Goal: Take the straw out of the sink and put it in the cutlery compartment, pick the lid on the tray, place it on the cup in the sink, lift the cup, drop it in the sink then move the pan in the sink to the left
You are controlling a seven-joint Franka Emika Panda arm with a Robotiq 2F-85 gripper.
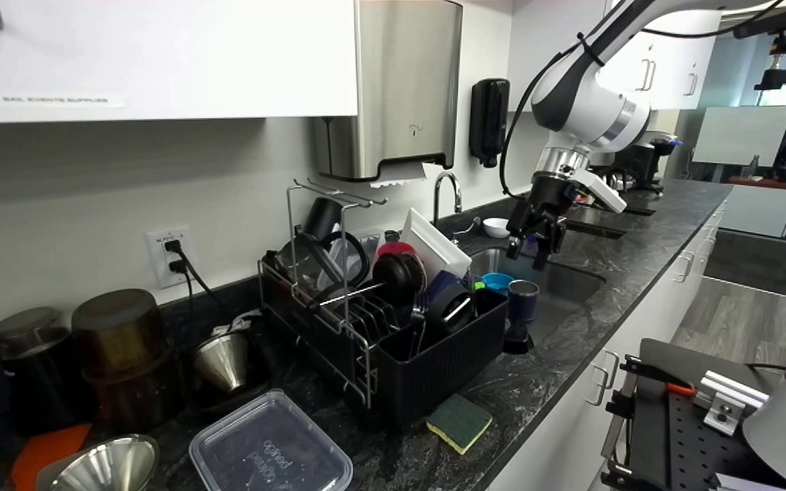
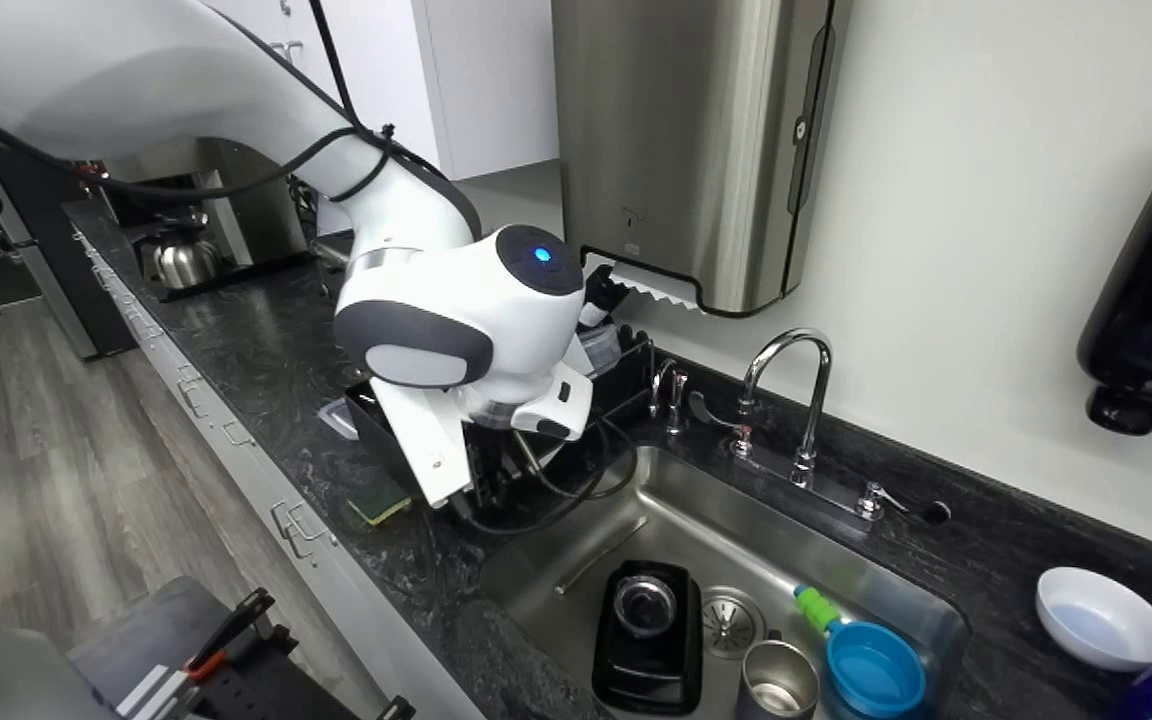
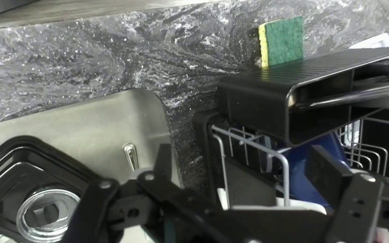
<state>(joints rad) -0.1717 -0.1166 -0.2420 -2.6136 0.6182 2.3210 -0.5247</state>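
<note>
The lid (image 2: 645,606) sits on the black tray (image 2: 648,670) in the sink (image 2: 716,515), while the bent arm (image 1: 587,112) points its gripper (image 3: 239,152) down, spread wide and holding nothing, near the sink's edge and the dish rack (image 3: 286,182), with a thin strip of counter (image 3: 186,141) between those two and a wider one along the sink's front.

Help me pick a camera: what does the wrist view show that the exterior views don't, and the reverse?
Only the wrist view shows the grooves on the metal utensil handle in the sink. Only the exterior views, both of them, show the gooseneck tap, paper towel dispenser and white bowl. All share the sink, the green-and-yellow sponge and the black cutlery compartment.
</note>
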